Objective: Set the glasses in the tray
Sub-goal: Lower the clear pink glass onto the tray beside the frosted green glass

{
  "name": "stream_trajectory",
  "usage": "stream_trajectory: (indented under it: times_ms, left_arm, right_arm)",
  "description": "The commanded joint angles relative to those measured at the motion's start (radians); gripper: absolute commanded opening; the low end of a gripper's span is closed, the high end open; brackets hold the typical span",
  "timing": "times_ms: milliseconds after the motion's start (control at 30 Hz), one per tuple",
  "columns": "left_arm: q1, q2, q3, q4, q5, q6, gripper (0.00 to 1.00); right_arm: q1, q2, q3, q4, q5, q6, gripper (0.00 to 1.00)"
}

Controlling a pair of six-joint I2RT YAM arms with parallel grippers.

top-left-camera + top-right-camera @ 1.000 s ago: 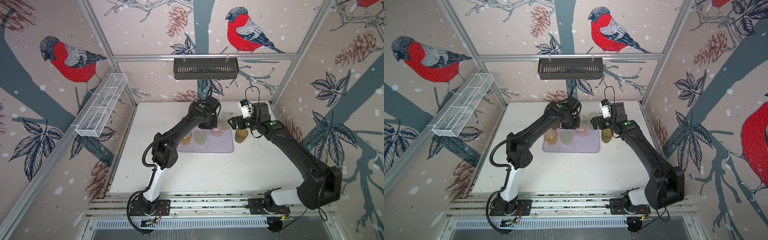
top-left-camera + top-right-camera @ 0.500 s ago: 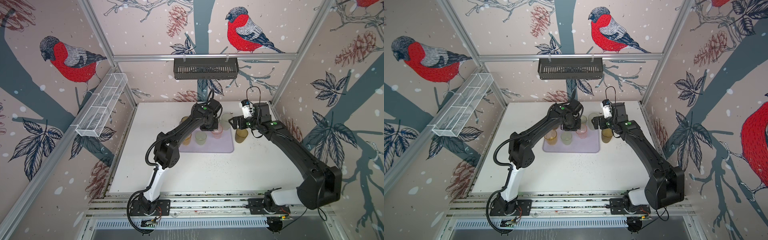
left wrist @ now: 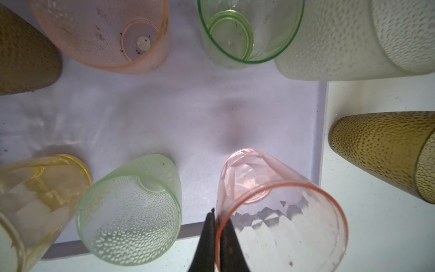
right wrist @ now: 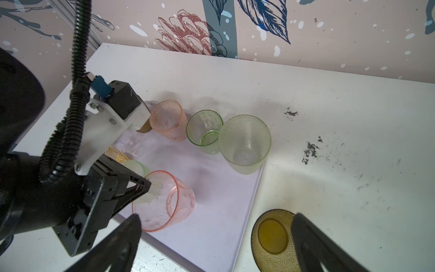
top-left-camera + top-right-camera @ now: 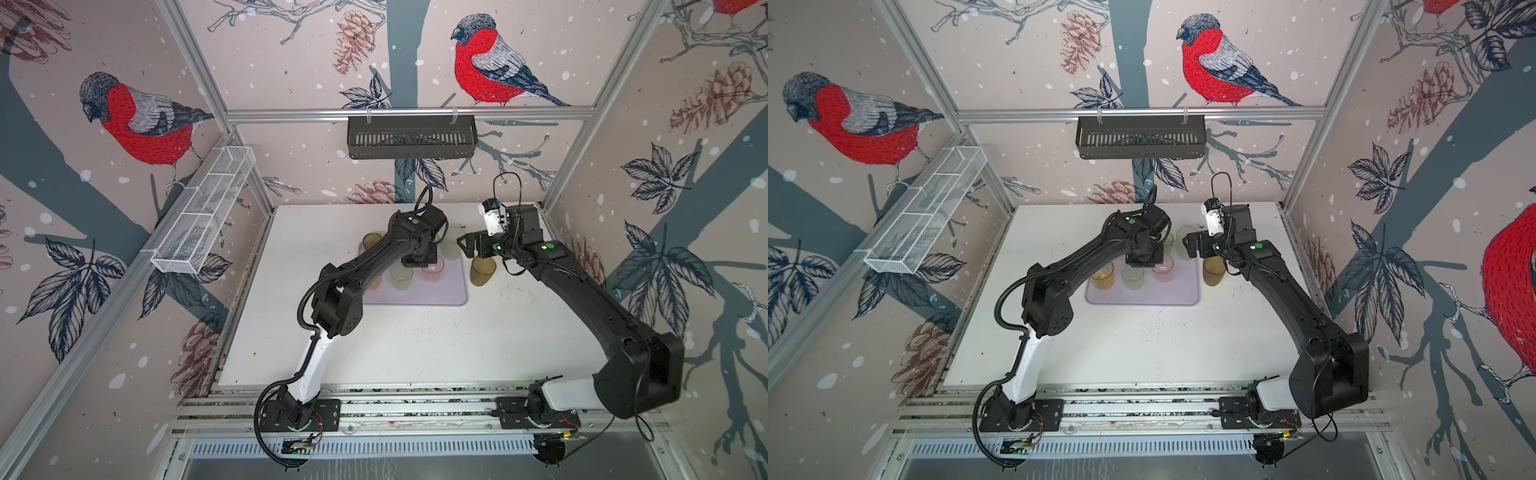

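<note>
Left claw: clamped together on the wall of the clear pink glass, one finger inside the rim, one outside. Same grip as a second ago. What changes over that second is small: the left wrist shifts a touch toward the front row of the tray, and the pink glass ends up over the right-hand front slot. The base looks just above the tray floor.

Judgement: this glass is still being lowered, and release comes after that.

Tray contents, left to right:
- Front row: amber glass, frosted green glass, then the held pink one.
- Back row: brown glass, frosted pink glass, bright green glass, tall pale frosted glass.
- The tall pale one stands right at the far right corner. I can't tell if it is wholly inside the rim.

Just beside the tray's right edge, the olive-brown glass stands upright on the surface. It is the only one clearly outside.

Right claw: fingers wide apart, empty, hanging over that olive-brown glass. No visible move in the last second; it looks like it's waiting.

Meaning for the task: seven glasses are in or at the tray and one is left. Open tray floor remains in the middle and at the near right. The risk is the left claw nudging the frosted green neighbour as it pulls out.
</note>
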Motion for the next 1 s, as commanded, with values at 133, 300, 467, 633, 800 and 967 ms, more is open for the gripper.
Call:
stream_trajectory:
  times_ms: [133,300,467,633,800,967]
  left_arm:
    - [-0.007,0.014,-0.004,-0.002,-0.026,-0.023,0.01]
    - [-0.009,0.019,-0.010,0.000,-0.026,-0.024,0.01]
    - [-0.011,0.023,-0.020,0.001,-0.032,-0.028,0.01]
    - [-0.015,0.024,-0.030,0.002,-0.042,-0.029,0.01]
    - [-0.019,0.025,-0.036,0.004,-0.052,-0.030,0.01]
    - [-0.022,0.025,-0.043,0.006,-0.056,-0.030,0.01]
  right_arm:
    - [-0.002,0.007,0.015,0.021,-0.006,0.008,1.00]
    - [-0.002,0.008,0.015,0.020,-0.006,0.008,1.00]
    - [-0.002,0.009,0.014,0.020,-0.006,0.008,1.00]
    - [-0.001,0.009,0.012,0.022,-0.005,0.007,1.00]
    - [-0.002,0.009,0.010,0.022,-0.003,0.008,1.00]
    - [-0.003,0.009,0.010,0.022,-0.003,0.008,1.00]
